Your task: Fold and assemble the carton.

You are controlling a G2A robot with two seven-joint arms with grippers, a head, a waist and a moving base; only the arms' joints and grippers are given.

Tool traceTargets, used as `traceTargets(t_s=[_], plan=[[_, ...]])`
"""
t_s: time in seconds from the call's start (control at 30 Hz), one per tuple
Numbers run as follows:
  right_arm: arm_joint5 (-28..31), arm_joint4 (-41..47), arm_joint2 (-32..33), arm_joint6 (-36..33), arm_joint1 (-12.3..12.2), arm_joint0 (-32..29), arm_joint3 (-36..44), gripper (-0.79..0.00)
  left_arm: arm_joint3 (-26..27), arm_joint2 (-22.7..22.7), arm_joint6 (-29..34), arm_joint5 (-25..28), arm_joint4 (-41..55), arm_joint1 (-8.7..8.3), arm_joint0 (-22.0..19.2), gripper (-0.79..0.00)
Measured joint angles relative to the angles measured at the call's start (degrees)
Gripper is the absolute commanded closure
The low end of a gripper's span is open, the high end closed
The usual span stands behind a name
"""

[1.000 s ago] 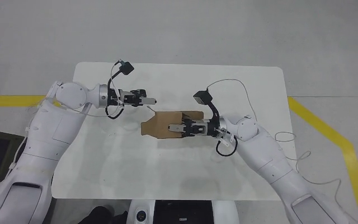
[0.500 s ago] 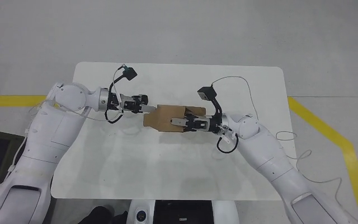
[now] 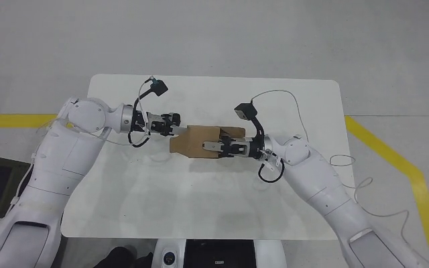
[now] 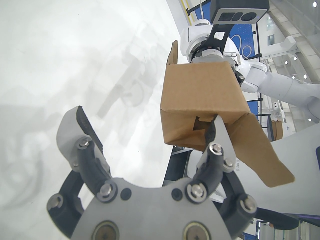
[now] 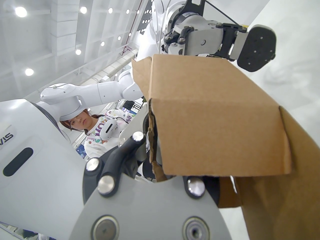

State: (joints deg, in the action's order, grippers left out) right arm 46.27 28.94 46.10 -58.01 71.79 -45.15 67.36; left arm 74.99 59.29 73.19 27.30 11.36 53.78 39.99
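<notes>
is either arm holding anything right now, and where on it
The carton, held by the right end effector on a wall at the end nearest that arm. The left end effector is open, one fingertip at the opposite end.

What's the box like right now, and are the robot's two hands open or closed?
carton: folded into a box shape, a flap sticking out loose at each end.
left gripper: open, one finger touching one end of the carton.
right gripper: shut on the carton's other end, holding it.

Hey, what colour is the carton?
Plain brown cardboard, with no print showing. The carton shows best in the left wrist view.
</notes>
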Motion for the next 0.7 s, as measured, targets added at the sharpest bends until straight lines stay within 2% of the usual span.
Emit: traceTargets(t_s=[0.33,0.53,0.7], plan=[[0.9,-1.0,0.9,0.8,-0.3,0.3,-2.8,0.0,-1.2,0.1,-0.5,-0.2,0.0,-0.02,-0.4,-0.785],[1.1,-4.0,3.0,1.5,-1.0,0.0,-5.2,0.0,-2.4,1.4,-1.0,-0.3,0.1,-0.32,-0.9,-0.785],[0.2,-7.2,3.9,3.7,-1.2,-1.0,-6.4,0.0,-1.4,2.3,-1.0,-0.4,1.1,-0.54,-1.1,-0.785]])
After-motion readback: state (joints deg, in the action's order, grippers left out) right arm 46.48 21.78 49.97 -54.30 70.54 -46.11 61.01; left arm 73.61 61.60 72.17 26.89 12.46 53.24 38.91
